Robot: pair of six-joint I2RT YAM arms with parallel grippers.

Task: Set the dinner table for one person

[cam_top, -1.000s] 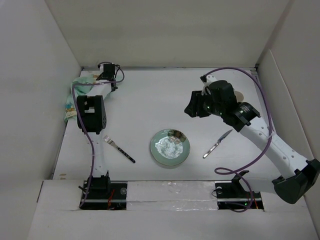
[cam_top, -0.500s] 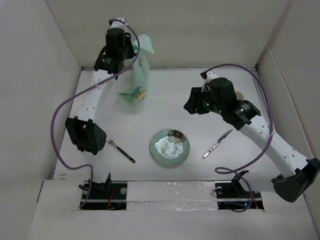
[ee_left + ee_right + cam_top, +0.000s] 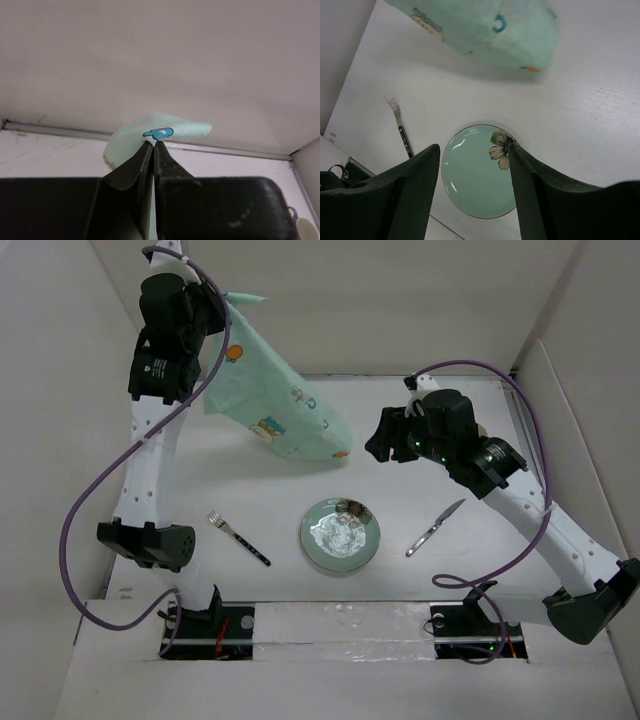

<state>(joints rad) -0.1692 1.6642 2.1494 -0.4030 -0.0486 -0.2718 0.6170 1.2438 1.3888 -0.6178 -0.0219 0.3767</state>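
Observation:
My left gripper (image 3: pixel 222 306) is raised high at the back left and shut on a corner of the mint-green placemat (image 3: pixel 277 402). The cloth hangs slanting down to the right, its low end above the white dinner table (image 3: pixel 300 490). In the left wrist view the fingers (image 3: pixel 152 146) pinch the cloth's edge (image 3: pixel 167 127). My right gripper (image 3: pixel 379 446) is open and empty, hovering above the table right of the cloth's low end. In the right wrist view its jaws (image 3: pixel 474 150) frame the green flowered plate (image 3: pixel 477 175), with the placemat (image 3: pixel 485 30) above.
The plate (image 3: pixel 340 533) lies near the table's front middle. A fork (image 3: pixel 238 538) lies to its left and a knife (image 3: pixel 435 527) to its right. The fork also shows in the right wrist view (image 3: pixel 400 127). White walls close in the table at the back and both sides.
My left arm has lifted the placemat from the back-left corner high into the air, and the cloth has unfurled toward the middle. My right gripper has risen slightly.

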